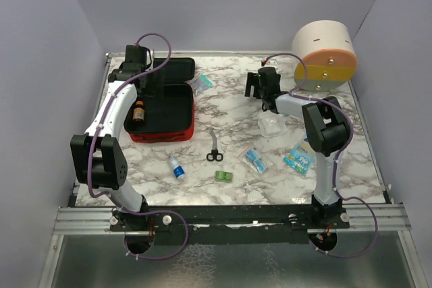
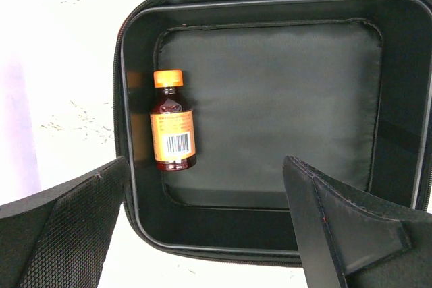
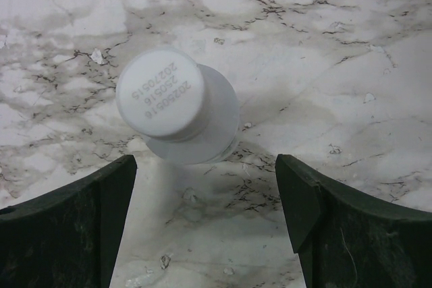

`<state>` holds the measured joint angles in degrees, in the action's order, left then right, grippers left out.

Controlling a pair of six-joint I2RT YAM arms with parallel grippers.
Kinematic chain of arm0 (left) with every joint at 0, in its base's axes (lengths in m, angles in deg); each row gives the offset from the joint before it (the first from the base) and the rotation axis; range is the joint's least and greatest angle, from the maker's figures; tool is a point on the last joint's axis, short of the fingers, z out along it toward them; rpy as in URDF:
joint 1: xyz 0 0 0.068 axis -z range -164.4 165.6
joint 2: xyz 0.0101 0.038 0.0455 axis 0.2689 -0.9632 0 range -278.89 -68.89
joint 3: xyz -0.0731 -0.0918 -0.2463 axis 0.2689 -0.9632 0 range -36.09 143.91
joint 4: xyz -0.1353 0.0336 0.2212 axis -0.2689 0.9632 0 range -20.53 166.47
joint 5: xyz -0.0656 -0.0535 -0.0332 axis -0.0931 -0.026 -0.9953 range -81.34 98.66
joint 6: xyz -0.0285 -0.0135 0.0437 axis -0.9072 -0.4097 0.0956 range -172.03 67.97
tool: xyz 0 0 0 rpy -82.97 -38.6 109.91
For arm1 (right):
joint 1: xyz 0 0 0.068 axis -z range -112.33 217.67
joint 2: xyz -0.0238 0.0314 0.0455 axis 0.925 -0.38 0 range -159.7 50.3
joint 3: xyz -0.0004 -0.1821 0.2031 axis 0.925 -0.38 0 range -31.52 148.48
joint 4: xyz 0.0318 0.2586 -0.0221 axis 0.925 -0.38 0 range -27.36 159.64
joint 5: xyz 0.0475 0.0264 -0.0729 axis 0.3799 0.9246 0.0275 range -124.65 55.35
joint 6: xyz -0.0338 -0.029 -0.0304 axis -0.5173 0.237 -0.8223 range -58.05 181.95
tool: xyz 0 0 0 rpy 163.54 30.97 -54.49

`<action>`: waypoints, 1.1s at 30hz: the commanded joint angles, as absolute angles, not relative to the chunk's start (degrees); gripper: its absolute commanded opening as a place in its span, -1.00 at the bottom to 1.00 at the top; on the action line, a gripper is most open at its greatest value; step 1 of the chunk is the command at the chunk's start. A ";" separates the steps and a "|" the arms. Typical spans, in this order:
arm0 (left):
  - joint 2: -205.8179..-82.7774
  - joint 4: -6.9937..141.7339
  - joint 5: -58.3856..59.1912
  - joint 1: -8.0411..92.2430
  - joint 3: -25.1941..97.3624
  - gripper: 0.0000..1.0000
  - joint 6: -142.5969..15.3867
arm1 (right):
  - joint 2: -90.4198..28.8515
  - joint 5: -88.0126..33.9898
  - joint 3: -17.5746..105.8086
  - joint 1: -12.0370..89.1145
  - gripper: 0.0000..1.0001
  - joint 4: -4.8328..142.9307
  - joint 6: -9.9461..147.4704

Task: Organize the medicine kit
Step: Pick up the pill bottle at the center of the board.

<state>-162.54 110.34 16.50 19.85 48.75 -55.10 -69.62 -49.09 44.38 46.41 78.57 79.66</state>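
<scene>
Two spread hands, left hand (image 2: 206,163), right hand (image 3: 204,160), over marble table (image 1: 229,102); lilac walls (image 1: 40,45).

From where I stand, the left arm (image 1: 111,109) stretches well forward from its base. The left gripper (image 2: 206,163) points down at a slant, its fingers (image 2: 67,227) spread wide and holding nothing. The right arm (image 1: 324,133) is folded sharply at the elbow and reaches inward, the right gripper (image 3: 206,160) tilted more sideways than down, its fingers (image 3: 351,227) parted and gripping nothing.
</scene>
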 commanded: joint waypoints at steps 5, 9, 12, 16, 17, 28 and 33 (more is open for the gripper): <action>-159.71 110.86 14.38 19.99 47.70 0.98 -56.18 | -72.61 -53.44 46.47 46.57 0.69 84.42 79.77; -159.21 110.79 14.46 19.92 46.92 0.98 -56.37 | -73.81 -53.66 47.34 46.57 0.65 84.06 80.21; -158.75 110.78 14.39 19.97 46.01 0.98 -56.93 | -74.28 -54.01 47.25 46.57 0.59 84.85 80.37; -158.01 110.78 14.04 19.91 44.78 0.98 -57.39 | -75.28 -54.86 48.08 46.57 0.41 85.17 80.17; -157.79 110.78 14.09 19.91 44.55 0.98 -57.35 | -75.44 -55.00 48.31 46.57 0.32 85.36 79.96; -157.64 110.79 14.28 19.91 43.56 0.98 -56.88 | -75.38 -53.65 50.23 46.57 -0.75 84.62 78.92; -156.89 110.78 15.34 19.82 43.59 0.98 -56.54 | -70.18 -50.82 50.65 46.40 -0.99 76.89 80.29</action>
